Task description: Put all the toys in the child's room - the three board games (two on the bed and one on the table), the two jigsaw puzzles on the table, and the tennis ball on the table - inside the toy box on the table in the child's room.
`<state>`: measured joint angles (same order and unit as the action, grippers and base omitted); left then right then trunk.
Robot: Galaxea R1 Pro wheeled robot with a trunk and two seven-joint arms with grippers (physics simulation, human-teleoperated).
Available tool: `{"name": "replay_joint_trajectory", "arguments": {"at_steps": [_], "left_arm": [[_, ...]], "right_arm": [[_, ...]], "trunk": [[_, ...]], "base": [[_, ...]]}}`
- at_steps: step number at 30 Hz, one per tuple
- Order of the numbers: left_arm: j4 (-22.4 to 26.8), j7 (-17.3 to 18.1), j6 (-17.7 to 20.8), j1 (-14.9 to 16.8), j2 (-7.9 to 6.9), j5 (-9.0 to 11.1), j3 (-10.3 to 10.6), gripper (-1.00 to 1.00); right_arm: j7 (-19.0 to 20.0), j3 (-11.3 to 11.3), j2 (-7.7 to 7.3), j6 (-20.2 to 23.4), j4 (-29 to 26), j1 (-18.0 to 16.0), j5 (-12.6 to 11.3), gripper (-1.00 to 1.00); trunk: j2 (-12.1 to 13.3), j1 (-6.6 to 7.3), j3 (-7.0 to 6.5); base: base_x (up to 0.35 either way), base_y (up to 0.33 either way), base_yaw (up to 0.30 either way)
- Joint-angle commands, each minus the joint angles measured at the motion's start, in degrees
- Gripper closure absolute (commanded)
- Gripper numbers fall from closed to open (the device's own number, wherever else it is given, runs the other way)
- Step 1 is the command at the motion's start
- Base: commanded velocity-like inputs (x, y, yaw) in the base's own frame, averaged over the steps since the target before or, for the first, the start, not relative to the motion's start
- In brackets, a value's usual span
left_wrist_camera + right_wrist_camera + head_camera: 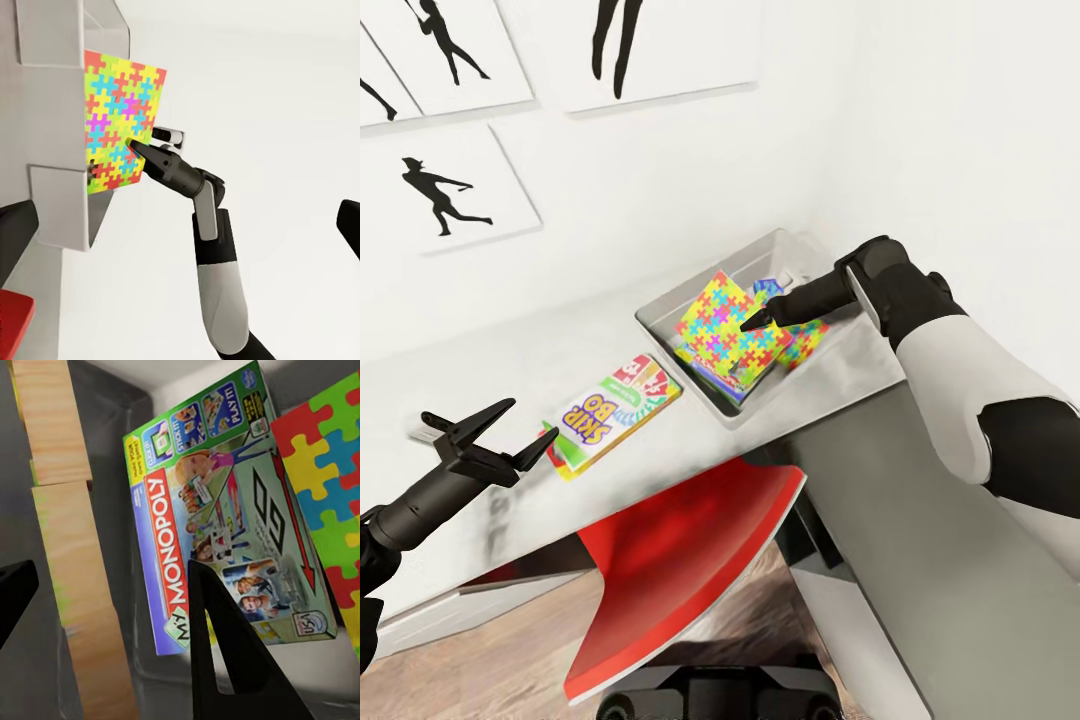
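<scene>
Reaching into the toy box (pixel 660 322), my right gripper (pixel 758 321) seems open above a jigsaw puzzle (pixel 722 325); my left gripper (pixel 510 430) spreads wide.

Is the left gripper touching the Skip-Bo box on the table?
Apart. In the head view the left gripper hangs open beside the Skip-Bo box, though one of its fingertips overlaps the box edge in view.

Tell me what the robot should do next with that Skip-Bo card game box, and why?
Probably move the left gripper forward to the white, red and green Skip-Bo game box and grasp it. That box lies on the white table top, outside the light-grey toy box, while the colourful jigsaw puzzle panel and Monopoly box are inside. The left gripper is open and nearest.
</scene>
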<state>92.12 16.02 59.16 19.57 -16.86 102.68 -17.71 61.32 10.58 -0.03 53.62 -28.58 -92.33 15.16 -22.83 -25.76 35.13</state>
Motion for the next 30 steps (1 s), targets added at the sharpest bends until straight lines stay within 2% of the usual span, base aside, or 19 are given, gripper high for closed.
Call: {"name": "replay_joint_trajectory", "arguments": {"at_steps": [1, 18, 30], "left_arm": [[0.0, 0.5, 0.2, 0.0, -0.01, -0.5, 0.0, -1.00], [0.0, 0.5, 0.2, 0.0, 0.00, -0.5, 0.0, -1.00], [0.0, 0.5, 0.2, 0.0, -0.01, -0.5, 0.0, -1.00]], "right_arm": [[0.5, 0.0, 0.00, 0.2, -0.1, 0.0, 0.6, 1.00], [0.5, 0.1, 0.28, 0.2, -0.3, 0.0, 0.4, 1.00], [0.5, 0.1, 0.23, 0.2, -0.7, 0.0, 0.3, 1.00]], "trunk": [[-0.1, -0.03, 0.17], [-0.1, -0.03, 1.73], [-0.1, -0.03, 2.04]], "base": [[0.000, 0.000, 0.000], [0.000, 0.000, 0.000], [0.000, 0.000, 0.000]]}}
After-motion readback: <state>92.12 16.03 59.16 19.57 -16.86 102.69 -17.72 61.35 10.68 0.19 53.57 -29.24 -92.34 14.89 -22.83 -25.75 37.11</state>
